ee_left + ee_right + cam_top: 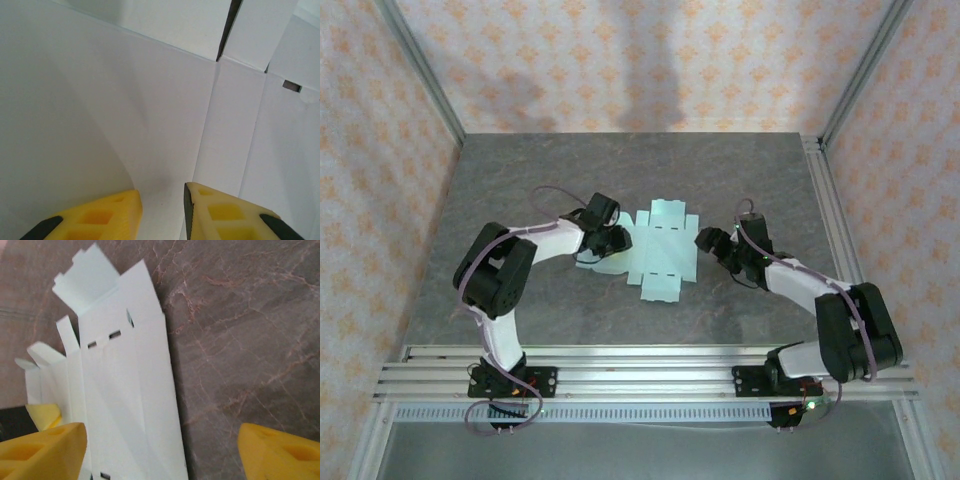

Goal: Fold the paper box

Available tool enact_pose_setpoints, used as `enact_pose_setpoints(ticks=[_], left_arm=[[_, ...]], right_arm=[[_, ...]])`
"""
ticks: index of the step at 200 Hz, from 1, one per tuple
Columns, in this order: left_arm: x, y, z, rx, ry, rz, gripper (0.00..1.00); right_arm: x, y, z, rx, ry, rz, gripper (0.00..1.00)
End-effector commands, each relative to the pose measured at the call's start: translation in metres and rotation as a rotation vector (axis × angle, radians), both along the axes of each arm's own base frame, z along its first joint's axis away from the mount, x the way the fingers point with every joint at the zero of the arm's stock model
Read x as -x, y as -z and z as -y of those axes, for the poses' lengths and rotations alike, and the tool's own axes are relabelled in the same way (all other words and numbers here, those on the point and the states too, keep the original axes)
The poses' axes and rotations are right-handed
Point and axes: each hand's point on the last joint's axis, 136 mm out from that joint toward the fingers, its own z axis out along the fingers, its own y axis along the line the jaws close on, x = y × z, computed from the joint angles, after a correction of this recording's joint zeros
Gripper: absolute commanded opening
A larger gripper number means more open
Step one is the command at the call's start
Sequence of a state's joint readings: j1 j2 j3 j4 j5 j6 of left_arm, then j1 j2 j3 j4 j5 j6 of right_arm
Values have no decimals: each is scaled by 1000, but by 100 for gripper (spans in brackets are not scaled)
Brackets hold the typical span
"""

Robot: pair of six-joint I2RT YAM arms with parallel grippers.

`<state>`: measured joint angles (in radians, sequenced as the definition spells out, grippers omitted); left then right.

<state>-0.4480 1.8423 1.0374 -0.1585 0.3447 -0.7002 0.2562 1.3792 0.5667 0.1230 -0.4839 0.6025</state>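
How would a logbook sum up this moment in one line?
paper box: unfolded sheet on table | left gripper: jaws slightly apart, over box's left side | right gripper: wide open, at right edge

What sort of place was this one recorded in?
Probably an enclosed lab test cell rather than a home: a grey stone-look tabletop, aluminium frame rails along its near edge, and patterned backdrop walls on three sides.
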Motion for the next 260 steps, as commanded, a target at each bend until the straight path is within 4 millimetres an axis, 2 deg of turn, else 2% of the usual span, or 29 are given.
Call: enact_pose_setpoints(ticks=[1,34,61,87,119,139,211,260], left_arm=[[44,40,-34,-118,-80,-160,31],[52,49,-37,-86,-129,-184,28],[55,55,-37,-84,-137,-205,27],[56,56,-37,-79,-142,-208,27],[54,50,-37,-83,-137,-194,27],[53,47,-38,-83,-138,-184,27],[52,44,-38,-77,-145,-170,27],[53,48,-38,-77,-146,-173,27]], right_arm=[[-5,3,-11,-119,-41,17,75],[-14,11,-27,-232,-79,12,62],[-17,29,-35,-272,-90,-45,50],[-13,44,-38,-249,-102,-99,49],[-5,54,-40,-55,-154,-158,49],[-5,49,-44,3,-179,-157,50],[-13,19,-64,11,-220,-96,50],[-16,-18,-65,-14,-220,-1,50]])
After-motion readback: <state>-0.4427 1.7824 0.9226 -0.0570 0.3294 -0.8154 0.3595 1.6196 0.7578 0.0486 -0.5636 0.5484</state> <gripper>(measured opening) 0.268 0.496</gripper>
